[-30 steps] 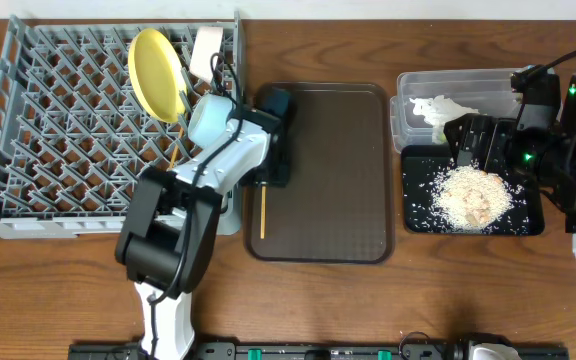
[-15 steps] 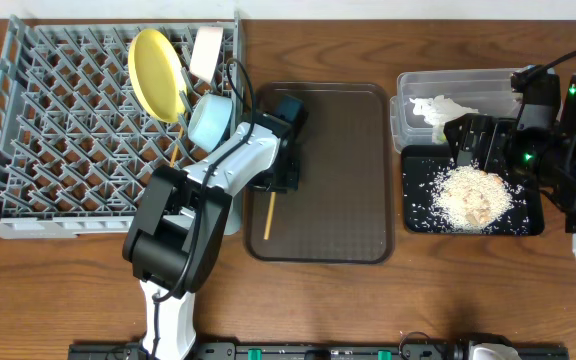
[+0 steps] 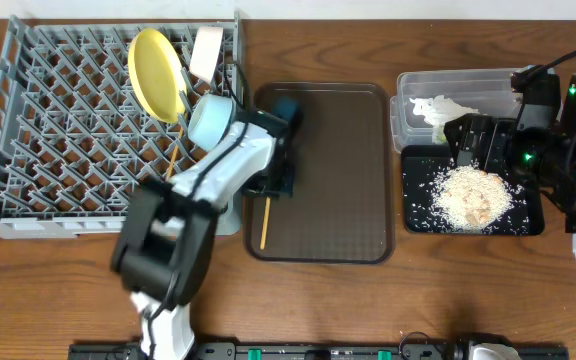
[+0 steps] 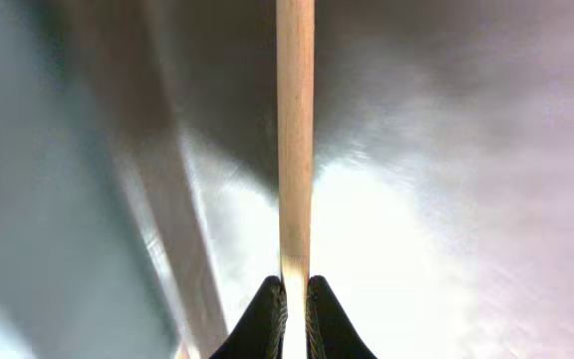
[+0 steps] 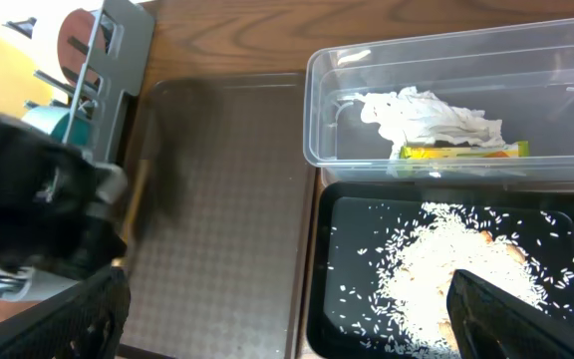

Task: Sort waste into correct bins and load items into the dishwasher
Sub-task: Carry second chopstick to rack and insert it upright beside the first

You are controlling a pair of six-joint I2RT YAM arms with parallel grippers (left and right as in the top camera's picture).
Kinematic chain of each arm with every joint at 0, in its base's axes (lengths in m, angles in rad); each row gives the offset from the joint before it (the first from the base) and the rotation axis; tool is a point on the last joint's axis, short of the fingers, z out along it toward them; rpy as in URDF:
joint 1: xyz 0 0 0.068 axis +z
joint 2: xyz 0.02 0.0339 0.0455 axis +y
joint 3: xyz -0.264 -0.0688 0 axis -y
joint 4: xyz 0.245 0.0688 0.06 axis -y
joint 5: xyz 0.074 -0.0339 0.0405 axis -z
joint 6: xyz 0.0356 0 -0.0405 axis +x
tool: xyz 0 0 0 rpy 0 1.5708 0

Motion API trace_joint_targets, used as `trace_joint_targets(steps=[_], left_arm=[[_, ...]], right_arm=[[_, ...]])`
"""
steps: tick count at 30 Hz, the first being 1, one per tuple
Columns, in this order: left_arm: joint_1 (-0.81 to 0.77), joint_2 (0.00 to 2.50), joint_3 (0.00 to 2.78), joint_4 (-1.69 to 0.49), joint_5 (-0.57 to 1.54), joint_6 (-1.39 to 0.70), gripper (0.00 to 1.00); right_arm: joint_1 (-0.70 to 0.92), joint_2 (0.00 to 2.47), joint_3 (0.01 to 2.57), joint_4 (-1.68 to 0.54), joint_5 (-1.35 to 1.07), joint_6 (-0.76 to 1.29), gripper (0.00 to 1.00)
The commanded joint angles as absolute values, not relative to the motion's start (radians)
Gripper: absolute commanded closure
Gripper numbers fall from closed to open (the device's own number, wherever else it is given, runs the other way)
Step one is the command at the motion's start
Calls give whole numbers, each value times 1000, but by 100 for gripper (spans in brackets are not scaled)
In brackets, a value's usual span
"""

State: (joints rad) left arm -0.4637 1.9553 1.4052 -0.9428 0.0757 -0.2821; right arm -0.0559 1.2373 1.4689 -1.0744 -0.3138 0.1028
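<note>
Above brown tray (image 3: 338, 170), left jaws pinch a chopstick (image 4: 294, 150) (its middle between them).

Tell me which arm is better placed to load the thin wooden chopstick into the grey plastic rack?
Left. The left gripper pinches the thin wooden chopstick beside the grey plastic rack; the right gripper hangs open over the faraway shallow black tray.

The chopstick (image 4: 295, 140) runs off the left wrist view's top edge, and everything behind it is blurred.
</note>
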Motion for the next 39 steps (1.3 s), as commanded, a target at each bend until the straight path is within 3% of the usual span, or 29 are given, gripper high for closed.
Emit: trace_joint_targets(steps=[1, 6, 11, 19, 31, 32, 36, 39], left_arm=[[-436, 1771, 1449, -954, 72, -261, 93], [-369, 1580, 1449, -992, 60, -199, 93], [-238, 1497, 1449, -1074, -111, -119, 93], [-56, 1576, 1396, -935, -160, 52, 93], [11, 1772, 1396, -883, -173, 138, 92], [10, 1773, 1396, -881, -173, 137, 91], [10, 1757, 1408, -888, -165, 87, 67], [10, 1728, 1425, -897, -157, 76, 59]], right_arm=[[-59, 1242, 1470, -1075, -311, 111, 1], [-59, 1242, 1470, -1075, -311, 111, 1], [-59, 1242, 1470, -1075, -311, 111, 1], [-59, 1242, 1470, -1075, -311, 111, 1], [-59, 1242, 1470, -1075, -311, 111, 1], [-59, 1242, 1470, -1075, -311, 111, 1], [-59, 1242, 1470, -1075, -311, 111, 1], [-59, 1242, 1470, -1075, -311, 111, 1]])
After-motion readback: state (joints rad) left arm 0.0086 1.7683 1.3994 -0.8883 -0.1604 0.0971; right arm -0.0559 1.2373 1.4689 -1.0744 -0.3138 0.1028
